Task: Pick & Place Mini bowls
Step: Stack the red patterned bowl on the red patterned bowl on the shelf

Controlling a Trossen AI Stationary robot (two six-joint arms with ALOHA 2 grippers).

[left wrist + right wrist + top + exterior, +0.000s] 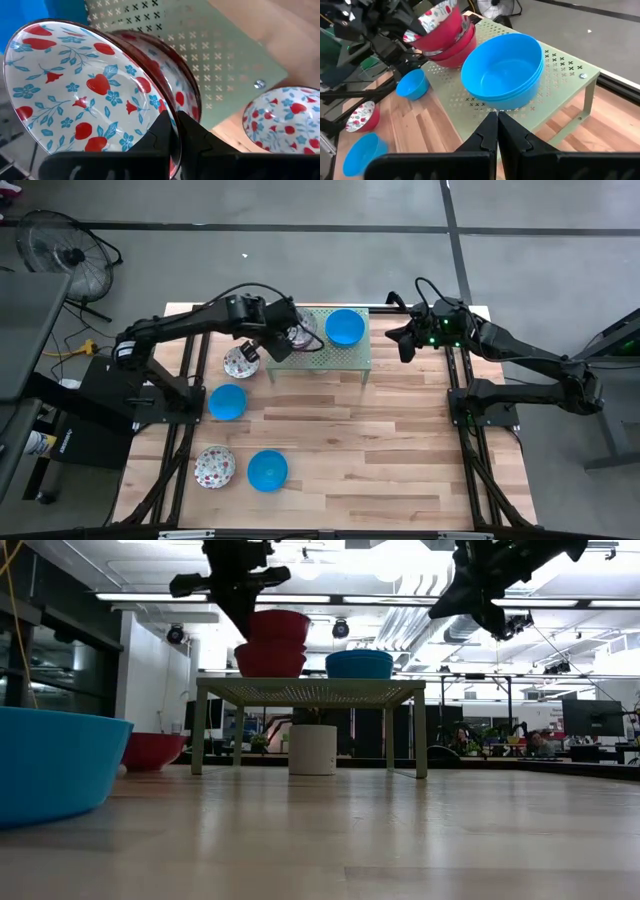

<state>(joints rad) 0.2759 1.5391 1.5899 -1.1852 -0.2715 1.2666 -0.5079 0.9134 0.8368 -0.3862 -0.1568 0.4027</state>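
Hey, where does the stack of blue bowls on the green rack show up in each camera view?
High view: blue bowl stack on the green rack, upper middle.
Low view: blue bowl stack on the rack top, right of the red-sided floral bowls.
Left wrist view: partly in it, top left corner.
Right wrist view: stack centre frame.
Shared landmark: the perforated green rack.

Carrying, on the wooden table (400, 470), a green rack (350, 360) at the far edge, plus a floral bowl (241, 362) beside it, a blue bowl (227, 401), another floral bowl (214, 467) and another blue bowl (267, 470) nearer.
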